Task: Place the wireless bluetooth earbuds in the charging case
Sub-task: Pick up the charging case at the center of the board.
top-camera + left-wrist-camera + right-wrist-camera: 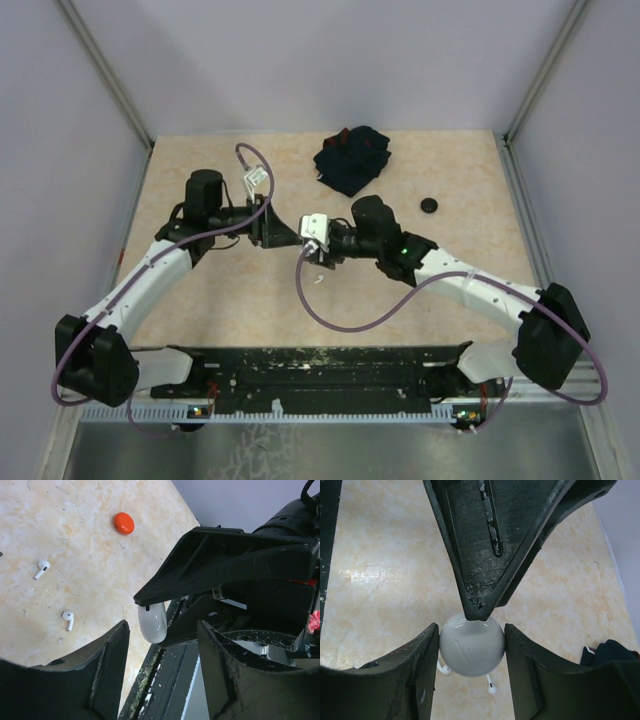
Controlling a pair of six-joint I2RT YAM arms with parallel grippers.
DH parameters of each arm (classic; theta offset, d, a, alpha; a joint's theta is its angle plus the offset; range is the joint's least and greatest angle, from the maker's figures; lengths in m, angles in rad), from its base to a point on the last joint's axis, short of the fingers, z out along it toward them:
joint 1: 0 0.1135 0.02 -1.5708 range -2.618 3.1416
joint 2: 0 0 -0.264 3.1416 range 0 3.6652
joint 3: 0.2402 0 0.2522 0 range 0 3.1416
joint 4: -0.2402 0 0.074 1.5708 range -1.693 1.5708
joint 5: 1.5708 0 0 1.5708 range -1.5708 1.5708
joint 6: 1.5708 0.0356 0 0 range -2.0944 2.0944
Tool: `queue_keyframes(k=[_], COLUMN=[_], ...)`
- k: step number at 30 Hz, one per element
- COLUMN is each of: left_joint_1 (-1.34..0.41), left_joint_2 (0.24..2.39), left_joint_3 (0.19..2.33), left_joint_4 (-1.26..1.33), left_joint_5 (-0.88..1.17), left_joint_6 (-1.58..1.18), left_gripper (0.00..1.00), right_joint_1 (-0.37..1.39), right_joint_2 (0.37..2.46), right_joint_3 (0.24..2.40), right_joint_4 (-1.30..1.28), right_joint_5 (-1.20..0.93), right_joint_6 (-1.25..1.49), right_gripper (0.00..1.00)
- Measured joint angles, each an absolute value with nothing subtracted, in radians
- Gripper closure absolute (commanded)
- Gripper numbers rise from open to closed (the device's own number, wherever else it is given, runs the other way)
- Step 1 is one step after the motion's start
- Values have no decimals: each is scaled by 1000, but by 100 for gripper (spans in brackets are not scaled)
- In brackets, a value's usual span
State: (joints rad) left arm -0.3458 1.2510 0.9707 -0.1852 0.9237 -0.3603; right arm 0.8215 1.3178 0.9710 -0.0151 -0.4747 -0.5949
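My right gripper is shut on a white round charging case, held above the table. In the right wrist view, two white earbuds lie on the table under it, the other partly hidden. My left gripper stands open, facing the case; its fingertips reach the case's near edge, and one tip touches the rim in the right wrist view. Both earbuds also show in the left wrist view. The two grippers meet at mid-table.
An orange-red puck lies on the table beyond the earbuds. A black puck sits at the right, and a dark navy cloth is bunched at the back. The arms' base rail runs along the near edge.
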Motion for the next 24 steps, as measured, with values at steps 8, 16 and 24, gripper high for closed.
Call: queue_keyframes(k=[8, 16, 24], left_joint_1=[-346, -354, -358], left_joint_2=[1285, 1304, 1304], left_joint_3=[962, 954, 954], left_joint_4=[-171, -171, -155], left_joint_5=[960, 966, 976], left_joint_6=[-371, -370, -376], left_gripper=[41, 57, 85], right_joint_1=[838, 847, 852], right_joint_2=[1318, 1318, 1323], right_joint_3=[978, 1000, 1004], right_joint_4=[-15, -15, -27], right_joint_5=[-465, -460, -434], right_joint_6=[-610, -618, -628], right_gripper=[57, 57, 40])
